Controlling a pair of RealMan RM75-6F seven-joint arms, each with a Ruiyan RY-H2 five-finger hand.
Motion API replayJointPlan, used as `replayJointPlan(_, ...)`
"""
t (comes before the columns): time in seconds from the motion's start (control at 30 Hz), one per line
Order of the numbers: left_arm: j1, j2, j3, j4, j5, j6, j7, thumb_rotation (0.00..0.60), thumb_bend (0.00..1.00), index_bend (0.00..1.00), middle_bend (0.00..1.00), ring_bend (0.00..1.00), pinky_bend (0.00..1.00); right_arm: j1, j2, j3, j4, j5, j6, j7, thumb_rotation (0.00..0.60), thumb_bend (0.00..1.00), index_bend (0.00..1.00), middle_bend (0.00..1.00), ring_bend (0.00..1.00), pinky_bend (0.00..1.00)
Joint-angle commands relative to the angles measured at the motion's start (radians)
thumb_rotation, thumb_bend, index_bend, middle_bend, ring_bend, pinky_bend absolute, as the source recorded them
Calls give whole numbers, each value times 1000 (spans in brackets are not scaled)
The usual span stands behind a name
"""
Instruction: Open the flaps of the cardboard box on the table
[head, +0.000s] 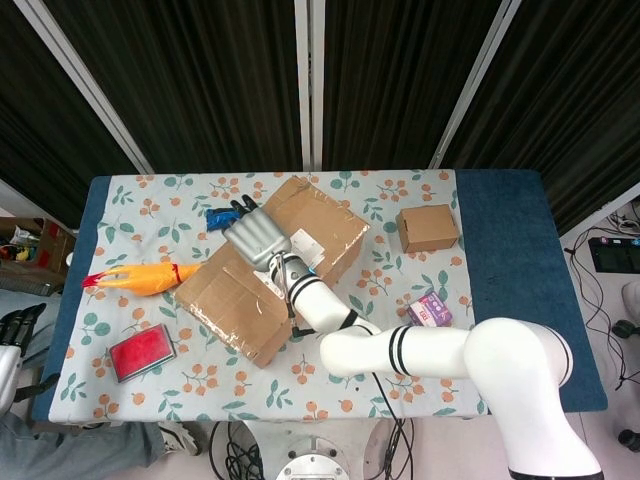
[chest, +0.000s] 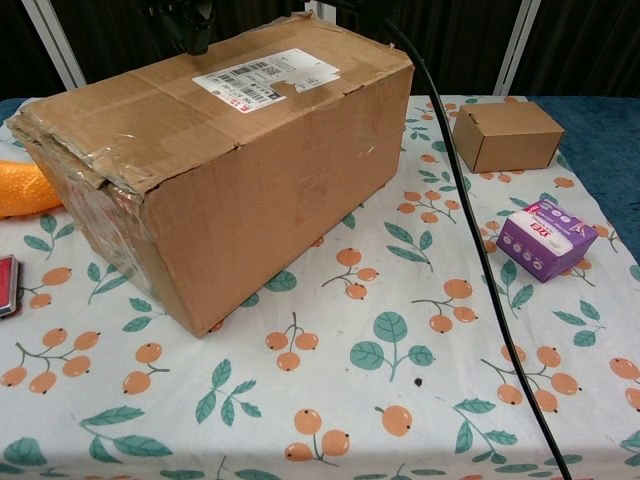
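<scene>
My left hand (head: 12, 335) hangs off the table's (head: 505, 290) near left corner; I cannot tell its fingers' set. The cardboard box (head: 240, 290) lies mid-table, flaps closed. My right hand (head: 255, 237) hovers above its far-left edge, fingers partly curled, holding nothing: next, I judge, hook a flap edge. Floral cloth; dark curtains (head: 220, 80) beyond.

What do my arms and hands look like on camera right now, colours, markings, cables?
The right arm is glossy white with rounded links and black bands at the joints. Its right hand has a silver-grey metallic back and black fingers. A thin black cable runs along the arm. The left hand, barely in view, shows the same black fingers on a pale body.
</scene>
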Motion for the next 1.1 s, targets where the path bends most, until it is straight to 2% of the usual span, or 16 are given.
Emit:
replayJointPlan(0.03,2,-1,0,1,0,2,-1,600,5,85,133,131,188,3,0,-7,-2,9,-1,-6,600,814,480,353,0,0)
replayJointPlan(0.17,6,0,0,3,1,7,-5,600,5,85,133,130,189,11,4,-19,-4,27,-1,-21,600,814,522,390,0,0)
replayJointPlan(0.3,10,4,-2,3,1,13,-10,600,4,85,133,131,189,10,20,-5,-26,29,12,-9,600,827,556,429,0,0)
replayJointPlan(0.5,9,9,-5,-4,6,18,-10,600,4,86,133,130,189,0,98,18,-130,18,32,6,600,827,569,453,0,0)
replayJointPlan(0.8,7,7,-9,-14,8,16,-8,600,5,85,133,131,188,-48,362,66,-447,-26,86,43,600,821,540,450,2,0)
replayJointPlan(0.9,4,6,-9,-21,12,13,0,600,5,85,133,131,188,-76,445,62,-548,-44,94,53,600,821,531,447,2,0)
replayJointPlan(1.0,-1,4,-7,-30,19,7,10,600,4,85,133,130,188,-125,529,60,-651,-101,102,85,600,821,525,447,2,0)
replayJointPlan(1.1,-7,4,-7,-44,29,6,24,600,4,85,133,131,188,-197,620,51,-752,-210,124,115,600,822,510,440,2,0)
